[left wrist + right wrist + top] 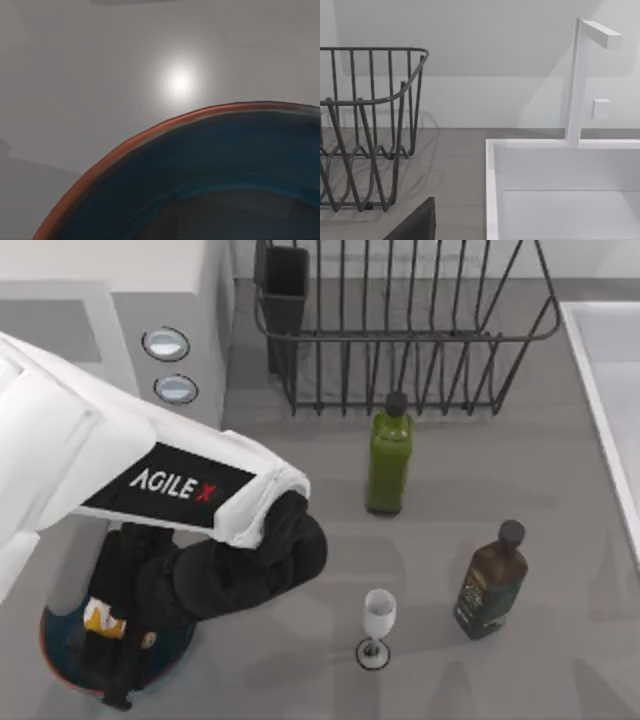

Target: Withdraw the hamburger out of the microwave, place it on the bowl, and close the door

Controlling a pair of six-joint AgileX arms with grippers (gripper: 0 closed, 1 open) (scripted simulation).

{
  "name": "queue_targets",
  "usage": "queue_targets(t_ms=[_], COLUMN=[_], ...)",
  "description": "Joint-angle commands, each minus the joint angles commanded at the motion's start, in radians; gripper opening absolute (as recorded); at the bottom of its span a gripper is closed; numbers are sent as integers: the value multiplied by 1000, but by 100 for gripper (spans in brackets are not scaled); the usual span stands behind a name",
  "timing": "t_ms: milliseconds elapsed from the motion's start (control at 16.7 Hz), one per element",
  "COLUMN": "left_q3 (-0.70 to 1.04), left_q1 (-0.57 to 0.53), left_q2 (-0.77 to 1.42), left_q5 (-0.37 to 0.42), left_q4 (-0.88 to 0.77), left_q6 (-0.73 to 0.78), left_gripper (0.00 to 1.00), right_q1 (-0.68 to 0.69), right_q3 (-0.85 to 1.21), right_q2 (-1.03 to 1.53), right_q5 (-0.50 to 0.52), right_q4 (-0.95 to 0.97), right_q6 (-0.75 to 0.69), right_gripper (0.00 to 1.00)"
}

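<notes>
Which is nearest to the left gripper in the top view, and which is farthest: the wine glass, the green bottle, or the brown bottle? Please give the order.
The left gripper is over the bowl at the table's lower left.
1. Wine glass: nearest, low, to the gripper's right.
2. Green bottle: higher up, near the wire rack.
3. Brown bottle: farthest, towards the right side.

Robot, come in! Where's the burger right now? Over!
Left gripper down over the bowl, hamburger between its fingers. Microwave behind, door not yet shut. Wine glass standing beside the arm. Over.
</notes>
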Motion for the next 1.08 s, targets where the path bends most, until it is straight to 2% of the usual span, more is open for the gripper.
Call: queue_targets(t_ms=[480,660,840,1080], left_q3=[3,-35,-125,-303], left_q1=[-4,40,136,305], left_q2=[-22,-82,-233,-571], left_q5=[0,21,71,176], left_q4=[-19,-2,47,171], left_q6=[-1,60,217,571], left_gripper=[100,100,100,100], right_q1=[0,0,0,0], right_q3=[0,0,0,0], right_q2=[0,0,0,0], right_q5=[0,0,0,0], right_q4=[0,0,0,0], right_q6=[0,0,0,0], right_gripper=[100,100,100,100])
